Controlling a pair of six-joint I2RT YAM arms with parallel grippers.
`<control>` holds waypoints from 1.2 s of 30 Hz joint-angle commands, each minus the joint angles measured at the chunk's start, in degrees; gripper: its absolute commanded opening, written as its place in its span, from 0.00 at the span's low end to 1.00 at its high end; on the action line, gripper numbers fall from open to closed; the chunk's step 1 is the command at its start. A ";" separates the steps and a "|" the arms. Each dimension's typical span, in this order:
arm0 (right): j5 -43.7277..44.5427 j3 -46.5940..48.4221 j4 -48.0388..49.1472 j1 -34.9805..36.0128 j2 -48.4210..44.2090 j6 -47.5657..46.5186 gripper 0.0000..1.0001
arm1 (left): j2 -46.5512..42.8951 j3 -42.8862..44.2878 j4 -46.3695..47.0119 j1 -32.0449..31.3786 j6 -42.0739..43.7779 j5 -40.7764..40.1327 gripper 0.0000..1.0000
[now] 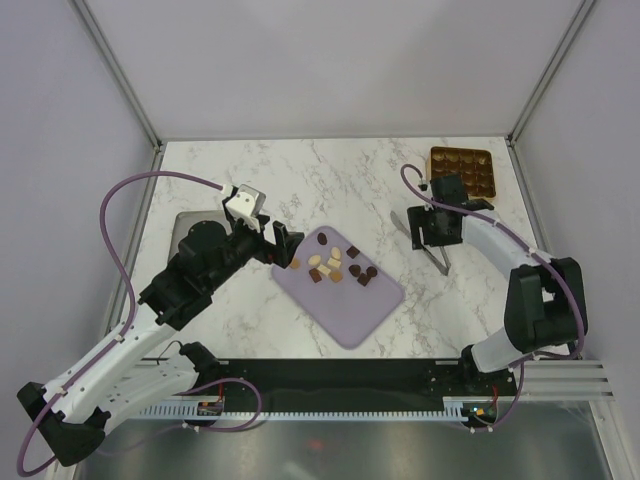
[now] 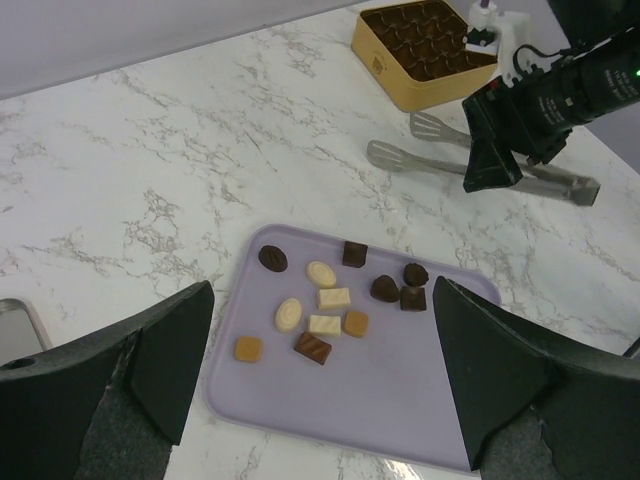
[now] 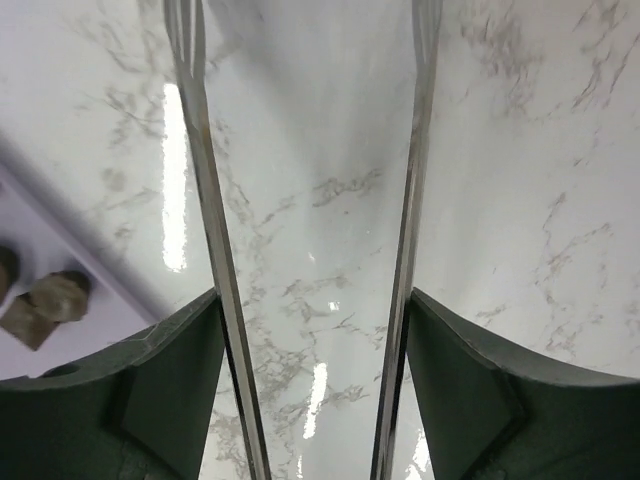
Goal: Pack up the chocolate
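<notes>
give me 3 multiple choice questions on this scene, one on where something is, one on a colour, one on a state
1. Where does the gold tray stand?
A. at the far right corner of the table
B. on the mat
C. between the left gripper's fingers

2. What colour is the mat under the chocolate?
A. green
B. lilac
C. red

3. How is the left gripper?
A. shut on a chocolate
B. shut on the gold tray
C. open, holding nothing

Answers:
1. A: the top view shows the tray on the marble at the far right, apart from the mat.
2. B: both the top and the left wrist views show a pale purple sheet under the pieces.
3. C: the left wrist view shows its fingers spread wide above the mat with nothing between them.
</notes>
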 commanded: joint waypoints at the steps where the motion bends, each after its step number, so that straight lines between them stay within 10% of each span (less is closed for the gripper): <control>1: 3.94 6.38 -3.72 3.00 -4.90 2.77 0.76 | 0.01 0.12 1.50 -0.30 2.64 -2.19 0.98; 36: 5.26 4.02 -13.74 31.22 -17.20 11.48 0.58 | -0.08 0.47 0.53 -0.30 3.87 -6.94 0.97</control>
